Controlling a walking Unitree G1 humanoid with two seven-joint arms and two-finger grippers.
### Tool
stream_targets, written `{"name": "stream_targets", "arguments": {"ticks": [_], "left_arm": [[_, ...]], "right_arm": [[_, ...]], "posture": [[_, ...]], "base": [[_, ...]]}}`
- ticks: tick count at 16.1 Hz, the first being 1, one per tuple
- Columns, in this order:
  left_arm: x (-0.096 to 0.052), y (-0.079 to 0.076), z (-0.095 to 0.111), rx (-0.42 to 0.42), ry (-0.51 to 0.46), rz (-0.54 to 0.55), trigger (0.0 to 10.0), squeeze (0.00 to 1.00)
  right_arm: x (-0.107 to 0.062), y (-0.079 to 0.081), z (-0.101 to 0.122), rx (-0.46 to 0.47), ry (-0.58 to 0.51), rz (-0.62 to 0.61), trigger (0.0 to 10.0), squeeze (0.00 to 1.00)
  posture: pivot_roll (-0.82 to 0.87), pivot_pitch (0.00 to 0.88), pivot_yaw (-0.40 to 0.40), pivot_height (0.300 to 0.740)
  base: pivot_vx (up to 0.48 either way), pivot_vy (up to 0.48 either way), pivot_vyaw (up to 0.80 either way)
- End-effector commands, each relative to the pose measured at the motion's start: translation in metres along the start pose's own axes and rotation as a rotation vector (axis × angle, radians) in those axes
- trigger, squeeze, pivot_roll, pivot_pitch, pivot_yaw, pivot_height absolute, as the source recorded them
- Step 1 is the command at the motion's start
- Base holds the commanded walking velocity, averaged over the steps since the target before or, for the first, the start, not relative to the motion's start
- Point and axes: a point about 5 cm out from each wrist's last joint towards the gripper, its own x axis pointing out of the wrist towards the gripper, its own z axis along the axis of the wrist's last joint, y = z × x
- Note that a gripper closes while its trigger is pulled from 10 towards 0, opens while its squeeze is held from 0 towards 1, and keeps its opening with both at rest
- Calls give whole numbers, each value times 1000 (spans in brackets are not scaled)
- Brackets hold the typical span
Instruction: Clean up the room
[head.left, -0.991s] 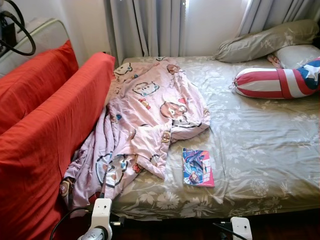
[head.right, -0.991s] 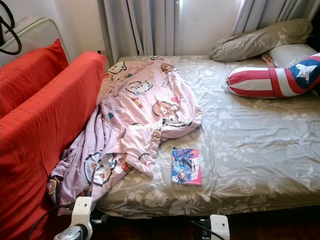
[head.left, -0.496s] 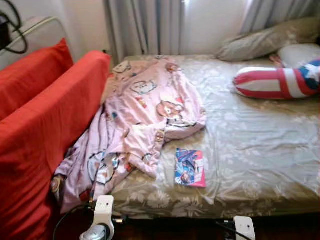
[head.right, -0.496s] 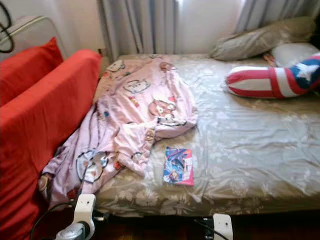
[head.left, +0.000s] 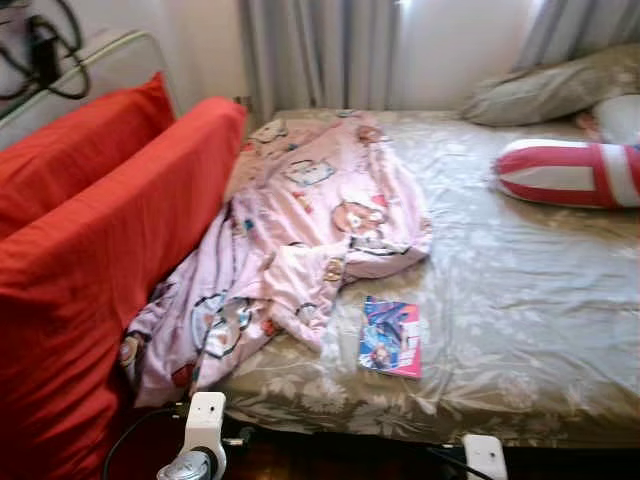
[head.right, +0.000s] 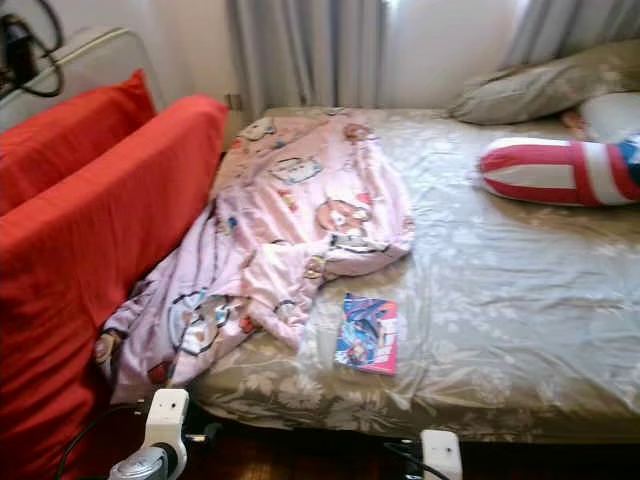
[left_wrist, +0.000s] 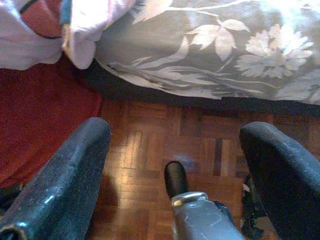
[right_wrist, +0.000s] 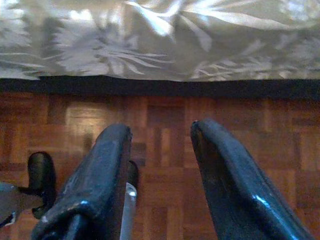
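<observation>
The pink cartoon-print blanket (head.left: 300, 240) lies crumpled on the left half of the bed (head.left: 520, 300), its near end spilling off the edge beside the red cushions (head.left: 110, 250). Just to its right, near the bed's front edge, lies a colourful book (head.left: 391, 338), apart from the cloth. Compared with a second ago the whole scene has slid a little rightward in the head views and gone softer, so the camera has turned or stepped to the left; blanket and book lie as they did. I'd judge the robot is only squaring up to the bed, with nothing tidied yet.

There's no basket, bin or box in sight to put things in.

Farther out, a red-and-white striped bolster (head.left: 570, 172) and an olive pillow (head.left: 555, 88) sit at the far right, grey curtains (head.left: 320, 50) behind.

Both arms hang low over the parquet floor (left_wrist: 150, 150) at the bed's foot. The left gripper (left_wrist: 175, 170) has its fingers spread wide, the right gripper (right_wrist: 160, 175) parted more narrowly; neither holds anything.
</observation>
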Motion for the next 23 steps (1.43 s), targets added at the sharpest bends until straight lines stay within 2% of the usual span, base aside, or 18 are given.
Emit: {"name": "stream_targets", "arguments": {"ticks": [1,4,5,13,18,23], "left_arm": [[0,1,1,9,-9,1,10000,0],[0,-1,1,10,-10,-6,10000,0],[0,-1,1,10,-10,-6,10000,0],[0,-2,1,8,-14,-8,10000,0],[0,-2,2,1,-19,-9,10000,0],[2,-5,9,19,-51,-27,10000,0]], "right_arm": [[1,5,1,-20,-1,5,10000,0],[2,9,3,-42,-1,12,10000,0],[2,9,3,-19,-5,6,10000,0],[2,10,6,-24,-17,8,10000,0],[3,13,9,-51,-30,28,10000,0],[6,18,24,-41,-85,52,10000,0]], "posture": [[-6,0,4,740],[-7,0,3,740],[-7,0,3,740],[-6,0,2,740],[-6,0,1,740],[-10,0,1,740]], "base": [[0,0,0],[251,0,800],[259,0,0],[259,0,0],[0,0,583],[0,0,0]]}}
